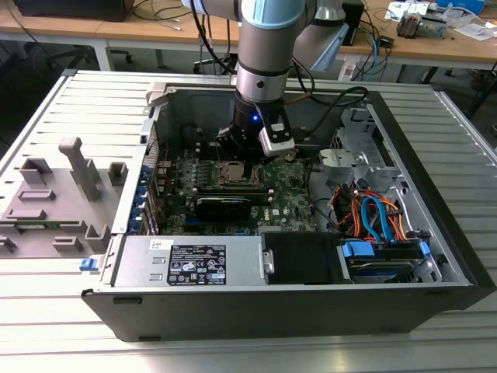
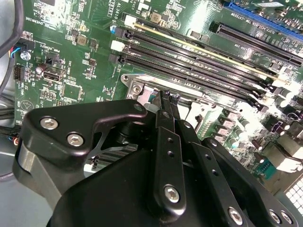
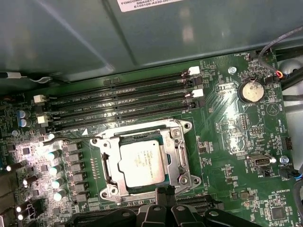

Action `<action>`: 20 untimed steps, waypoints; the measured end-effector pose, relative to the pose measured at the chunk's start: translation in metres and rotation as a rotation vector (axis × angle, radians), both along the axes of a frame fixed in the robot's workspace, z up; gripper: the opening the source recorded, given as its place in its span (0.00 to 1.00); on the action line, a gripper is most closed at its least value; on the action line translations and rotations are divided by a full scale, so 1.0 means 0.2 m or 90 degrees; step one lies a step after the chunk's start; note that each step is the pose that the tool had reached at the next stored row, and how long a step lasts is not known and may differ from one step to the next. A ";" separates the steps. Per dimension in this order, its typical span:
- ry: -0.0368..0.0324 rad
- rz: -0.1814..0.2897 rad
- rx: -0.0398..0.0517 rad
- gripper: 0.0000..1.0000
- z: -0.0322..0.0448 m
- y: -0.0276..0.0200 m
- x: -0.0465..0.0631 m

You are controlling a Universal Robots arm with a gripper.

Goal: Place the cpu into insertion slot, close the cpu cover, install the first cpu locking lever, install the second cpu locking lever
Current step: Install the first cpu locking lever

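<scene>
The cpu point(image 3: 142, 163), a small square with a silvery top, lies in the insertion slot point(image 3: 185, 126) on the green motherboard. The cpu cover point(image 3: 110, 166), a silvery frame with a central window, lies flat over its edges. A thin lever rod point(image 3: 75, 137) runs out from the slot's corner along the nearest memory slot. My gripper point(image 3: 163, 191) is shut, and its fingertips stand at the slot's edge with nothing seen between them. In the second wrist view the shut gripper point(image 2: 165, 99) points down at the slot's metal frame point(image 2: 137, 87). In the exterior view my gripper point(image 1: 247, 159) hangs just over the slot point(image 1: 237, 175).
The motherboard sits in an open computer case point(image 1: 435, 256) on a slatted metal table. Several long black memory slots point(image 3: 123, 101) run beside the socket. A power supply point(image 1: 190, 260) and bundled cables point(image 1: 373, 214) fill the near side. A grey fixture point(image 1: 54, 194) stands at the exterior view's left.
</scene>
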State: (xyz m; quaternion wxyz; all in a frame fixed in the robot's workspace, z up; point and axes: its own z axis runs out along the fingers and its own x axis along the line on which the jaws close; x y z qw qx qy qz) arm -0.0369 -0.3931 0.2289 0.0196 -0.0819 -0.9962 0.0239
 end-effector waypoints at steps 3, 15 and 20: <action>0.0000 0.003 0.0000 0.11 0.000 0.000 0.00; 0.0000 0.014 0.0002 0.11 0.000 0.000 0.00; 0.0000 0.018 0.0002 0.11 0.000 0.000 0.00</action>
